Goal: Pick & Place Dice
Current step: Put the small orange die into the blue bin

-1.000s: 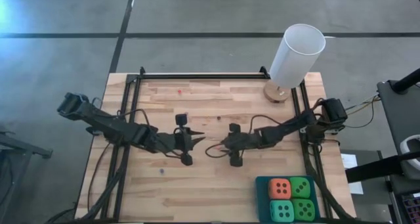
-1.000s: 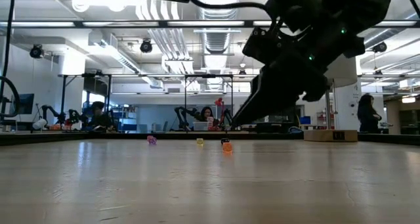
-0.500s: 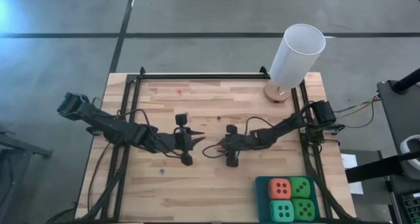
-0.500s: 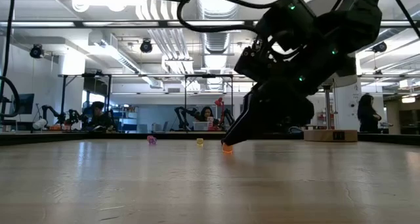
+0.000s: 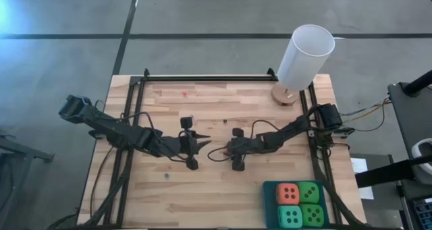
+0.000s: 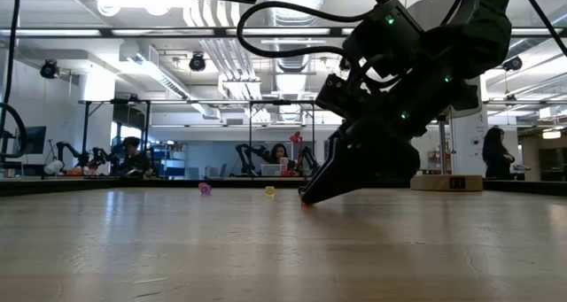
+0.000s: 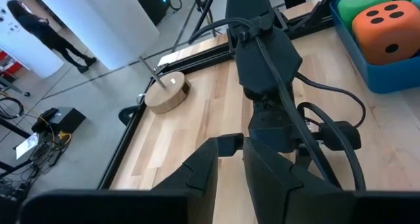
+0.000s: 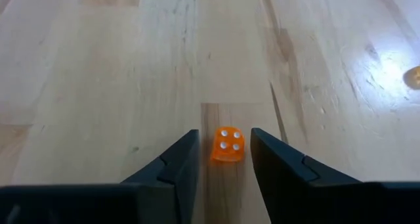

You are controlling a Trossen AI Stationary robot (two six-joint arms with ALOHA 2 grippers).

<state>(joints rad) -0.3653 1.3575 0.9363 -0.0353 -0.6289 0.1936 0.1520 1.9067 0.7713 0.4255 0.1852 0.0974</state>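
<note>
Down low at mid-worktop point(image 5: 169, 189) with the right gripper point(image 8: 223, 135), fingers spread and empty, straddling a tiny orange die point(image 8: 228, 145) without touching it on either side. Sits flat on the wood, that die, four white pips up, squarely in the gap. Looks like hard, glossy plastic: judged light, rigid and slick, so liable to squirt out or flip if pinched off-centre or on a corner. Best taken across two opposite flat faces, pads square to them and low on the cube. Over at the near right corner, well apart from the action, a turquoise tray point(image 5: 266, 203) packed with four big soft-looking dice: an orange-red one point(image 5: 288, 193), a green one point(image 5: 309, 192), a turquoise one point(image 5: 290, 216) and another green one point(image 5: 312, 215). Opposite, nose to nose at the centre, the left gripper point(image 5: 204, 146) waiting; it is part open. Far along the worktop, seen from table height, two more tiny dice, purple point(image 6: 205, 189) and yellow point(image 6: 269, 191). Closing squeeze not yet made
</note>
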